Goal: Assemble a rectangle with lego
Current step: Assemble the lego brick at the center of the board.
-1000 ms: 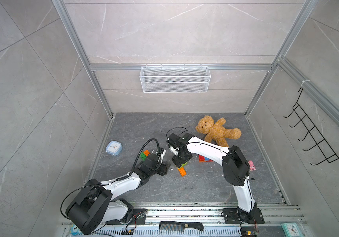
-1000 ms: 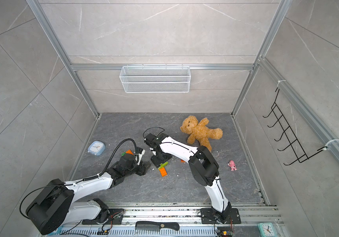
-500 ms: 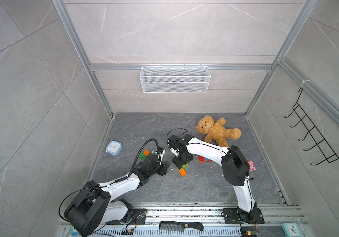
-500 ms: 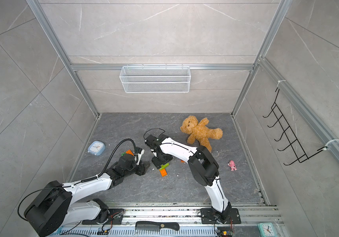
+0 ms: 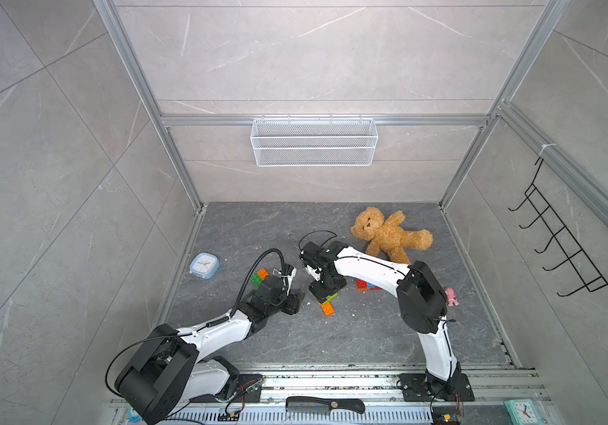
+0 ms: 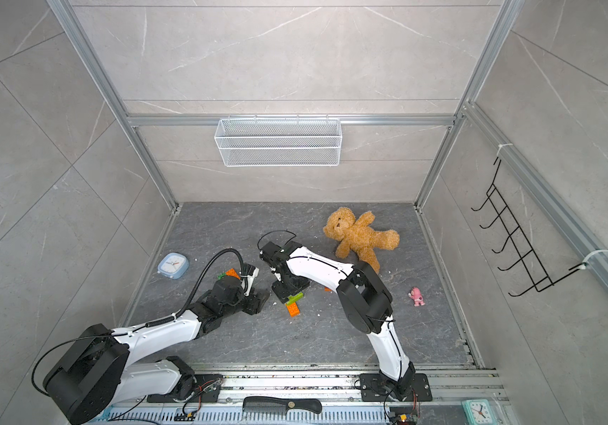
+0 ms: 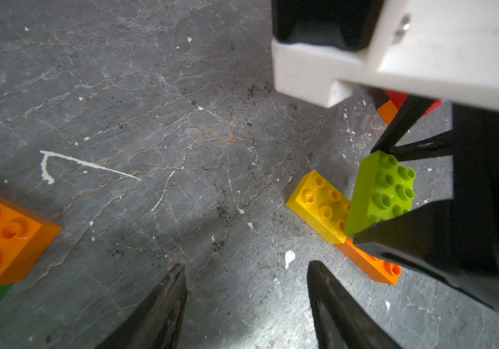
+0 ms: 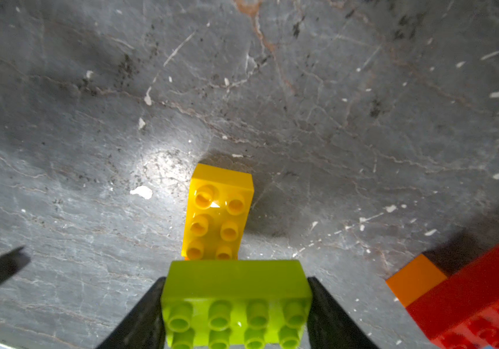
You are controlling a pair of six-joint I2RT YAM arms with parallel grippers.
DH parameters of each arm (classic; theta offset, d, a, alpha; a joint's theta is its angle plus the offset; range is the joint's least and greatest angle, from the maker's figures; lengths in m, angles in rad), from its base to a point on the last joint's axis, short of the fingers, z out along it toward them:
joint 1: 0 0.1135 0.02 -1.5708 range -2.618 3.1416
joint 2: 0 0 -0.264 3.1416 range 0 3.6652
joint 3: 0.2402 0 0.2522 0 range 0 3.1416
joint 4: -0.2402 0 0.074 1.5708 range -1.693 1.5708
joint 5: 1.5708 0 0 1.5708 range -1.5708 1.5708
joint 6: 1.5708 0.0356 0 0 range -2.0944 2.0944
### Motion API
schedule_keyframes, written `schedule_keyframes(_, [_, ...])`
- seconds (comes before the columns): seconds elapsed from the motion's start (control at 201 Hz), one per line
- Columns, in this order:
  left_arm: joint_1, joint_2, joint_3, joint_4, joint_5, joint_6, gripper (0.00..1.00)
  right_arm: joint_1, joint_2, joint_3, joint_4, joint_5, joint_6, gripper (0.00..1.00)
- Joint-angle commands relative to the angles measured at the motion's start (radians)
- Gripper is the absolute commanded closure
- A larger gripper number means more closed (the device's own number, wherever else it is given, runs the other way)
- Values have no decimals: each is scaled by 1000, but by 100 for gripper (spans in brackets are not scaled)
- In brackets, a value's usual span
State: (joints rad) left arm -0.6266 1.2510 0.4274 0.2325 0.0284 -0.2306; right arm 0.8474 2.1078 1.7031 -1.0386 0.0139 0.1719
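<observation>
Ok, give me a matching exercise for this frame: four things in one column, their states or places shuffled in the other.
Things:
1. lime brick
2. yellow brick
3. left pincer
4. alarm clock

States or places:
A. open, holding nothing
B. by the floor at its left edge
C. clamped in the right pincer
D. lying studs up, ungripped

Pairs: 1-C; 2-D; 3-A; 4-B
</observation>
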Motion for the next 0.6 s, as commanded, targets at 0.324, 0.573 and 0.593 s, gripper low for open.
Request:
schedule_keyframes(0.324, [-2,-16,-5,28,1,33,34,4,29,2,3,-12,36,75])
schedule_keyframes(0.573, [-1,-12,-6,29,1,31,34,3,33,3,11,-15,43,76])
schedule_keyframes(0.593, [-2,-12,-6,28,1,32,34,2,34,1,11,-15,45,76])
